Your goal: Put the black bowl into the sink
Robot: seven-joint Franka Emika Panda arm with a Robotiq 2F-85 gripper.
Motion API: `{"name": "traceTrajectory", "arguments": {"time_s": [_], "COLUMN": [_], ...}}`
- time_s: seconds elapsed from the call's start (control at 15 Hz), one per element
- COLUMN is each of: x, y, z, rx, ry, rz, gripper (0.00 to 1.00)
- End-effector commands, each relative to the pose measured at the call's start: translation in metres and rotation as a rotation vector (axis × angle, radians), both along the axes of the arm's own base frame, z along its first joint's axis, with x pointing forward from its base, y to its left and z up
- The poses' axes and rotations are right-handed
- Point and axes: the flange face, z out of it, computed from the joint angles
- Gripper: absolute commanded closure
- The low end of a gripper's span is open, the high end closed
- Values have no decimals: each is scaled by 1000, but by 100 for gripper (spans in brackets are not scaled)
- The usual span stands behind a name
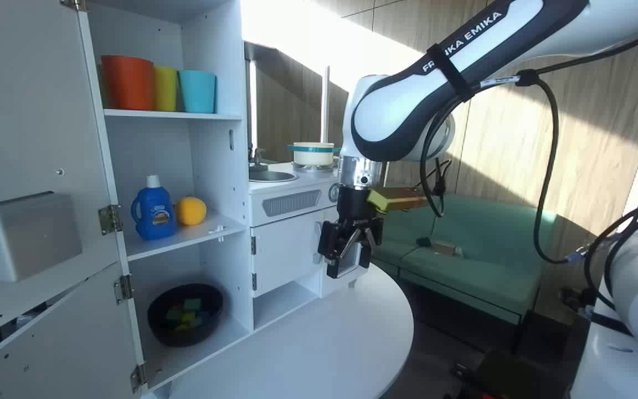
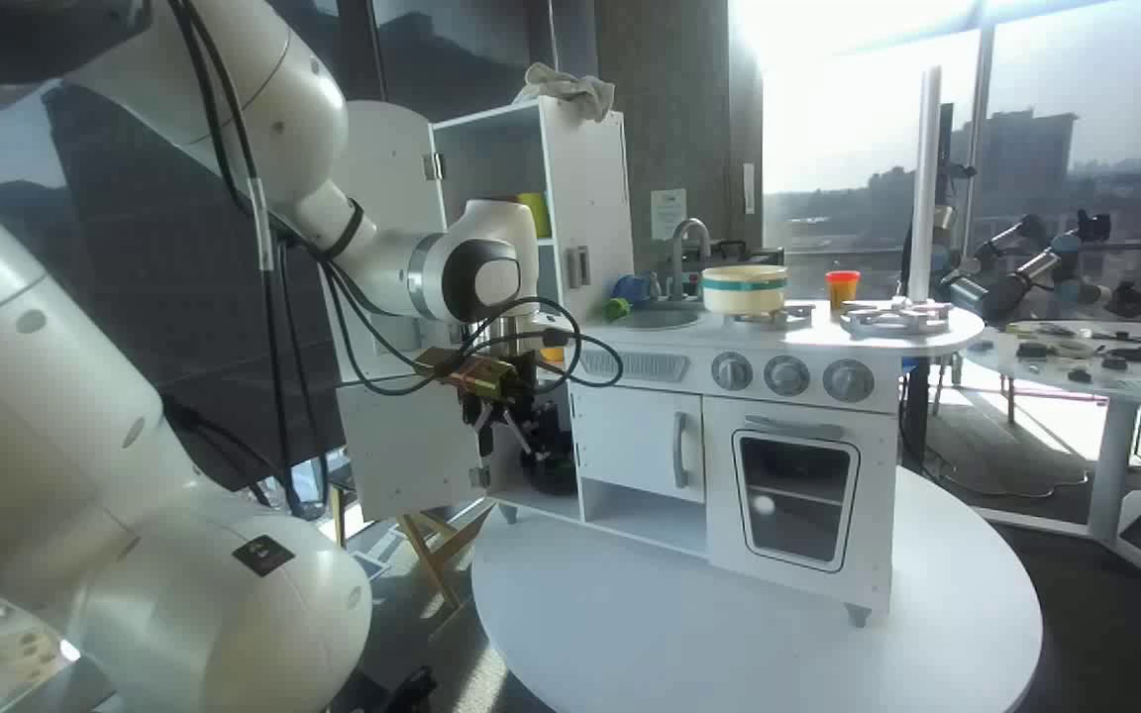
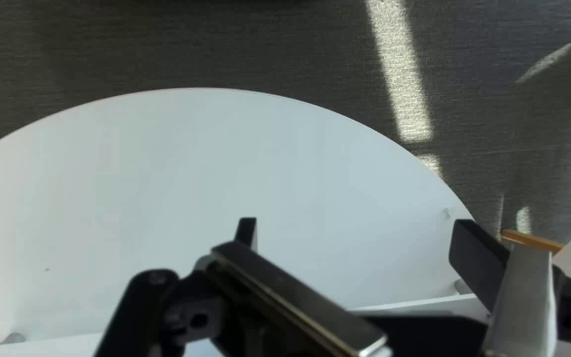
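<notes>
Black bowl [image 1: 186,338] is in the bottom bay of the white cabinet [image 1: 212,172], under the shelf [image 1: 194,234] with the blue bottle [image 1: 155,213] and orange ball [image 1: 190,210]. Gripper [image 3: 356,232] hangs outside the cabinet, in front of it, fingers [image 3: 476,263] spread wide, holding nothing. Sink [image 2: 658,319] is beside the cabinet, higher than that bay. Handling guess: stiff plastic, fairly light, not fragile; wall looks smooth, so a weak pinch may slip. Green and yellow pieces [image 1: 188,317] inside look loose: some added mass, and a spill if it tips. No handle visible. I'd take the rim on the cabinet's front side, one finger inside, one outside, inner finger clear of the pieces. Shelf overhead cramps a straight-down approach, so come in angled from the cabinet's front. Rim grip puts the weight off-center, so bowl may sag or swing; squeeze firmly, lift slow. Orientation: mouth up, roughly upright in the bay, slight tilt can't be ruled out. Round, so no long axis and no heading; symmetry axis runs about vertical, and any reachable rim point should grip alike.
</notes>
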Motion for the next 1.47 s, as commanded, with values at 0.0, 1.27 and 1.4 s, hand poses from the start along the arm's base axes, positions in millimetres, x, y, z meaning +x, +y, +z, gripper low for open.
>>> {"name": "traceTrajectory", "arguments": {"time_s": [0.0, 1.27, 1.4], "x": [0, 60, 75], "y": [0, 102, 110], "z": [1, -72, -82], "rx": [0, 238, 293], "ry": [-1, -201, -226], "rz": [0, -124, -215], "gripper": [0, 0, 0]}}
